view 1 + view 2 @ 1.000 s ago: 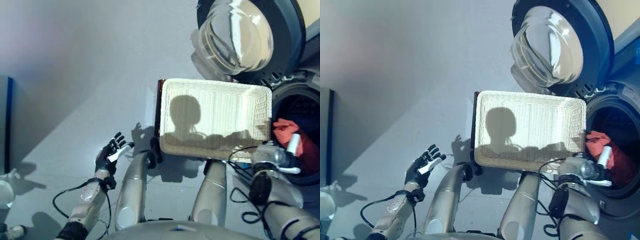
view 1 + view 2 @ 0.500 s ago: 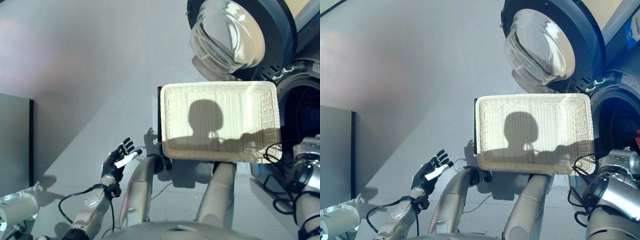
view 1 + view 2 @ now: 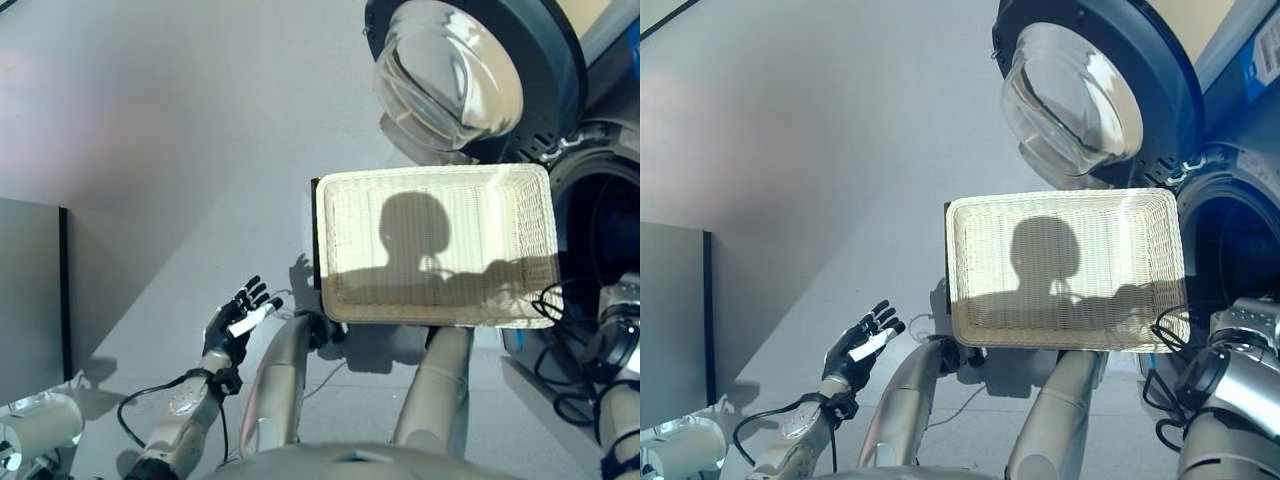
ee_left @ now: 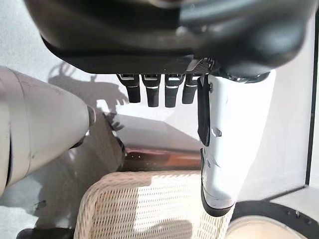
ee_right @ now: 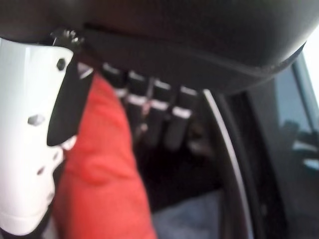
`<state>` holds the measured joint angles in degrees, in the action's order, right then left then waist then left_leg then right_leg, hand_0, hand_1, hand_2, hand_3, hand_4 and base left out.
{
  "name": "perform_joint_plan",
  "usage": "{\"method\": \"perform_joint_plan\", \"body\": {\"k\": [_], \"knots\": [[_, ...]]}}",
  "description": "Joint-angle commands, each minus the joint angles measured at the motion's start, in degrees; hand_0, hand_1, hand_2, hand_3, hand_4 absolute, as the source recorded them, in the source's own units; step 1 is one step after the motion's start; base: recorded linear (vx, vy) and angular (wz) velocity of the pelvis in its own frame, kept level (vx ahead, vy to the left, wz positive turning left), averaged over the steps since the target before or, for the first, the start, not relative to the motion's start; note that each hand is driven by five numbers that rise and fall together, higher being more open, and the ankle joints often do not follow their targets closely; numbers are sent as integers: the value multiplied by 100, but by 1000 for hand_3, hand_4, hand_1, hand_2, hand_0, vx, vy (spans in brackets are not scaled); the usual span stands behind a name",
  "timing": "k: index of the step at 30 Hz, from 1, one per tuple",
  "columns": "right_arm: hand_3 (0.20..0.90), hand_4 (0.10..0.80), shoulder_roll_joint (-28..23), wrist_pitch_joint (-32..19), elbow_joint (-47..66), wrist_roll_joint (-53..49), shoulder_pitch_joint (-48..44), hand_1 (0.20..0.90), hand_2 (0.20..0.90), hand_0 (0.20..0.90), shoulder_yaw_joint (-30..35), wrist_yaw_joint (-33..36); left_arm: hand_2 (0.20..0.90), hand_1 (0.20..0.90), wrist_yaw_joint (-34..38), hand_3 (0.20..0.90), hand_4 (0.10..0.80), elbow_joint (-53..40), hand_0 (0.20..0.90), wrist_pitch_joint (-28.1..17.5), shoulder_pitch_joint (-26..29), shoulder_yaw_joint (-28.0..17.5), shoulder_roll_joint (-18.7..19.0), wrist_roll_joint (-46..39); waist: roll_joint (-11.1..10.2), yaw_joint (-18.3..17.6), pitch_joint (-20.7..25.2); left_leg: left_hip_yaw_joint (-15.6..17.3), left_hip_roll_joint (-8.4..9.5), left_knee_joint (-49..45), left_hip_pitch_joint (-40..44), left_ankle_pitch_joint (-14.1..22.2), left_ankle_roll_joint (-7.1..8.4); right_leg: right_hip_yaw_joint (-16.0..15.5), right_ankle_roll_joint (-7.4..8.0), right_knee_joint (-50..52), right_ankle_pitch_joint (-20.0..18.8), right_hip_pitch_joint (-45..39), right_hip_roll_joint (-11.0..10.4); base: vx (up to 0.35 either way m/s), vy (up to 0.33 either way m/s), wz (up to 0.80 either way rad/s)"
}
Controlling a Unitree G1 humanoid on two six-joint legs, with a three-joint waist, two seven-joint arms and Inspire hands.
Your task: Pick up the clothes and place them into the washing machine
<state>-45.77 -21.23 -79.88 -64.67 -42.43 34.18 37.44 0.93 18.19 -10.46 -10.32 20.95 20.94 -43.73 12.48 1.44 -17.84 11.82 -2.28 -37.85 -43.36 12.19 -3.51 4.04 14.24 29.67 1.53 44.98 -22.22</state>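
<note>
Basket: shallow rectangular tray of pale woven wicker, nothing lying in it; it sits on a dark reddish-brown stand just in front of the washing machine's drum opening.
Washing machine: dark round drum opening just to the right of the basket, partly hidden behind the basket's right rim.
Door: swung wide open above the basket, a clear domed glass bowl set in a dark blue-grey ring.
Red cloth: soft, folded, bright red; lies inside the dark drum, right before the right hand's fingers.
Right hand: reaches into the drum to the right of the basket; fingers straight and relaxed, clasping nothing; white thumb cover beside the cloth.
Left hand: hangs over the grey floor, well left of the basket, fingers spread apart, empty.
Grey cabinet: flat panel far left of the basket.
Writing: none legible.
</note>
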Motion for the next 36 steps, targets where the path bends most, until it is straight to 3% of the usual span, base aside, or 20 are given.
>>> {"method": "perform_joint_plan", "body": {"k": [1,10,18,25,36], "knots": [[900,800,-120,-551,129,185,400,900,900,900,-336,36,900,900,19,900,800,-95,900,-358,-220,-330,140,-136,-175,-30,311,-434,-186,1311,455,-698,497,-460,-552,-337,-82,-275,286,46,-29,3],[900,800,979,-545,396,251,1032,900,900,900,-307,-278,900,900,-54,900,800,-41,900,-331,-176,-459,33,-137,-548,-25,466,-607,-134,2132,1252,-1010,598,-862,-422,-1350,-477,-1419,200,90,-20,5],[900,800,1856,-189,517,911,1672,900,900,900,-735,-489,900,900,-26,900,800,-101,900,-369,-250,-733,-98,74,-856,-7,625,-670,-167,2568,2022,-1147,678,-1182,-333,-2184,-771,-2478,193,103,-25,3],[900,800,2098,227,452,1378,2163,900,900,900,-1055,-896,900,900,-70,900,800,-35,900,-352,-314,-1007,-276,222,-1087,-15,840,-656,-218,3022,2735,-1245,749,-1389,-242,-2651,-932,-3161,222,104,-14,-1],[900,800,2503,846,450,2903,2897,900,900,900,-1972,-1421,900,900,-64,900,800,333,900,-282,-374,-1466,-533,769,-1365,-32,1317,-469,-371,3531,3810,-1287,807,-1425,-220,-3014,-895,-3953,486,99,-28,-7]]}}
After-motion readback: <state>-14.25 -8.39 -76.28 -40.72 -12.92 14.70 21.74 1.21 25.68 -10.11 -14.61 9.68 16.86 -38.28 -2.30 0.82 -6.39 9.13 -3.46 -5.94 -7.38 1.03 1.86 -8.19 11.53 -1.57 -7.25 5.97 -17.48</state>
